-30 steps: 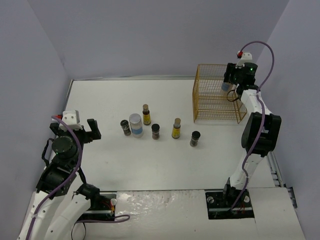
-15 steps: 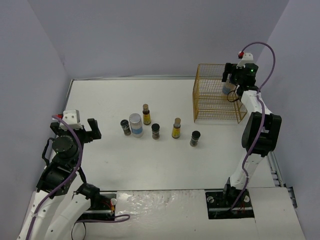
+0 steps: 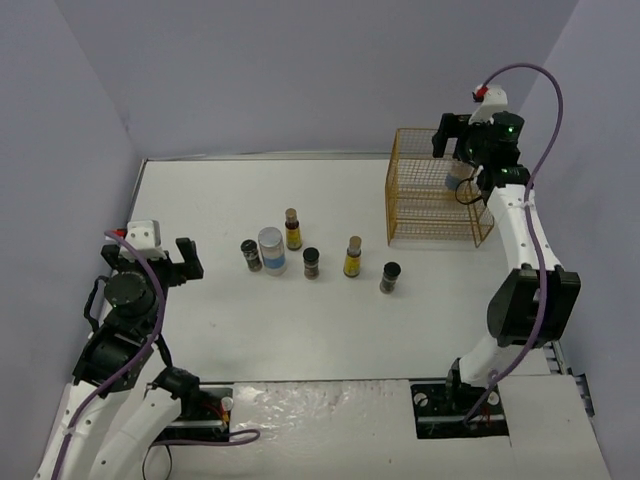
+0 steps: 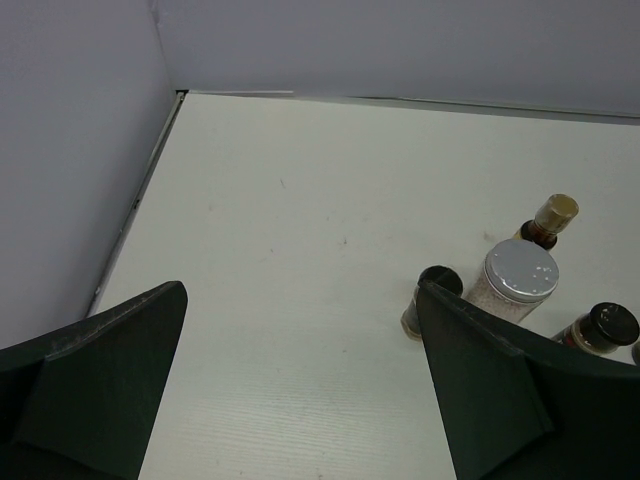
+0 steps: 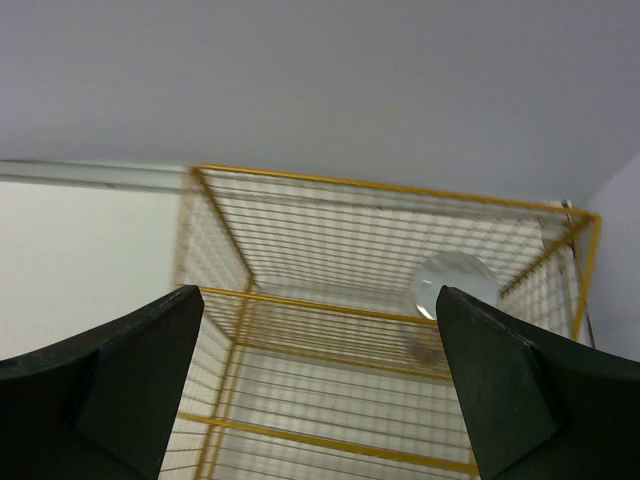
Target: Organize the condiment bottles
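Observation:
One white grey-lidded jar (image 3: 455,178) stands inside the yellow wire rack (image 3: 420,215), near its back right corner; in the right wrist view its lid (image 5: 455,283) shows through the wires. My right gripper (image 3: 452,148) (image 5: 320,297) hovers open just above the rack, holding nothing. On the table stands a loose row: a dark jar (image 3: 250,254), a white jar (image 3: 271,250), a slim bottle (image 3: 292,229), a dark jar (image 3: 311,262), a slim yellow-labelled bottle (image 3: 353,257) and a dark jar (image 3: 390,277). My left gripper (image 3: 186,258) (image 4: 300,292) is open and empty, left of the row.
The rack (image 5: 330,300) has wire shelves at two levels and stands at the table's back right, close to the right wall. In the left wrist view the white jar (image 4: 518,280) and a dark jar (image 4: 430,300) are nearest my right finger. The left wall runs along the table edge (image 4: 140,190).
My right gripper has opened, let go of the white jar inside the rack, and lifted up above the rack. The left arm has not moved.

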`<move>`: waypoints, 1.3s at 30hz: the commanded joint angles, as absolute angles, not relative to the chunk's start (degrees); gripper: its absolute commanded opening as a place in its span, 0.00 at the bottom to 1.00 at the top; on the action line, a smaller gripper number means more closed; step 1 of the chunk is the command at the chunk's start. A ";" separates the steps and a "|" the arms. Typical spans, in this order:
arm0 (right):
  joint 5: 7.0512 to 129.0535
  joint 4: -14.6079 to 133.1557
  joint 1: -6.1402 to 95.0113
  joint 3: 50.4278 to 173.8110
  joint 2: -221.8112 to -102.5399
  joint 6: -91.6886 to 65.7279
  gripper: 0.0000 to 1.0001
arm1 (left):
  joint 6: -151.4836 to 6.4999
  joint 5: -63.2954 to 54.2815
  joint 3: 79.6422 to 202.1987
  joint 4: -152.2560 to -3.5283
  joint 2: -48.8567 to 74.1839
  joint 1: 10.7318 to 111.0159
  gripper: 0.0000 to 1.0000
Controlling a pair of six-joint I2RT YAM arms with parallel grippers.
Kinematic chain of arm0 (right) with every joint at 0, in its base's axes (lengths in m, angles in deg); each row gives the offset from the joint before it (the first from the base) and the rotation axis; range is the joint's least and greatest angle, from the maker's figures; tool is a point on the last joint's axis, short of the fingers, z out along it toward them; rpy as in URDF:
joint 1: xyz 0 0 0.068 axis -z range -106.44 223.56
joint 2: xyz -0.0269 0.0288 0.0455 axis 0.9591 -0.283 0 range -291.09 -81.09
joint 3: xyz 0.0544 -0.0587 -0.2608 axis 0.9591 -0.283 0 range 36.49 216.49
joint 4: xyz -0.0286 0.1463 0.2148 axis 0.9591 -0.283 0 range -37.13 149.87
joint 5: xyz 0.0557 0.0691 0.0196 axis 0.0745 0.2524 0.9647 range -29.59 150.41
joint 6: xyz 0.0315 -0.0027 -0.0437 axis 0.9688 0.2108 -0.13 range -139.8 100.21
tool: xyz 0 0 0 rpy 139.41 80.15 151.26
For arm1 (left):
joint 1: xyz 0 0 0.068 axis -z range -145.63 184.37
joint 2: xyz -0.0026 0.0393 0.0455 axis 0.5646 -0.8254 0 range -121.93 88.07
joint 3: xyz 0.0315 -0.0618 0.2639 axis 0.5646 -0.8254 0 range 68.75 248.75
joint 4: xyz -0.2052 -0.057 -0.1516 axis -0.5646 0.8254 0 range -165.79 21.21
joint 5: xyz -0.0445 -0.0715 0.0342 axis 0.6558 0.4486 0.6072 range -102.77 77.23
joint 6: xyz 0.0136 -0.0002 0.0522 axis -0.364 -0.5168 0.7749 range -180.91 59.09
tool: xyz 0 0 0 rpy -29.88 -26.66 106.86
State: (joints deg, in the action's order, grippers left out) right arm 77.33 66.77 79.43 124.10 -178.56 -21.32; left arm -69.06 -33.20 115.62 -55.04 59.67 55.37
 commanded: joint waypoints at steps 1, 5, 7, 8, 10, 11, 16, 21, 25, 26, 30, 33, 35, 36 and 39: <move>82.43 67.03 69.59 119.84 -165.15 -21.81 1.00 | -69.22 -31.14 116.61 -58.25 57.96 55.56 0.97; 82.51 67.29 58.48 112.92 -159.35 -22.77 1.00 | -69.26 -29.78 117.04 -57.89 56.68 55.56 0.97; 81.92 67.91 52.04 109.42 -157.69 -23.83 1.00 | -69.26 -29.27 117.21 -57.68 56.17 55.53 0.97; 81.90 68.78 49.97 107.79 -157.22 -24.07 1.00 | -69.26 -29.02 117.27 -57.69 55.98 55.47 0.97; 82.89 69.78 42.86 105.87 -157.55 -25.35 1.00 | -69.26 -28.82 117.29 -57.76 55.69 55.47 0.97; 83.18 70.07 40.54 105.29 -158.20 -25.78 1.00 | -69.26 -28.72 117.36 -57.73 55.55 55.47 0.97; 81.32 73.24 30.95 103.63 -163.65 -24.50 1.00 | -69.26 -28.92 117.45 -57.42 54.85 55.38 0.97; 77.20 84.60 26.03 100.83 -169.85 -21.65 1.00 | -69.17 -28.66 117.53 -57.25 54.75 55.38 0.97; 74.32 90.08 24.00 101.28 -175.06 -20.80 1.00 | -69.15 -29.05 117.44 -57.24 55.05 55.41 0.97; 73.75 91.44 23.99 101.34 -175.92 -20.29 1.00 | -69.09 -29.11 117.44 -57.24 55.10 55.46 0.97; 72.31 94.31 23.99 102.22 -179.00 -19.88 1.00 | -69.09 -28.94 117.44 -57.24 55.06 55.44 0.97; 70.71 95.10 23.87 102.79 -180.40 -19.88 1.00 | -69.09 -28.85 117.44 -57.24 55.15 55.38 0.97; 69.70 95.70 23.88 103.02 -181.35 -19.82 1.00 | -69.09 -28.85 117.44 -57.24 55.26 55.44 0.97; 69.43 95.86 23.90 103.17 -181.65 -19.83 1.00 | -69.12 -28.89 117.44 -57.24 55.29 55.43 0.97; 69.68 96.66 23.90 103.69 -182.98 -18.53 1.00 | -69.09 -28.94 117.44 -57.24 55.39 55.40 0.97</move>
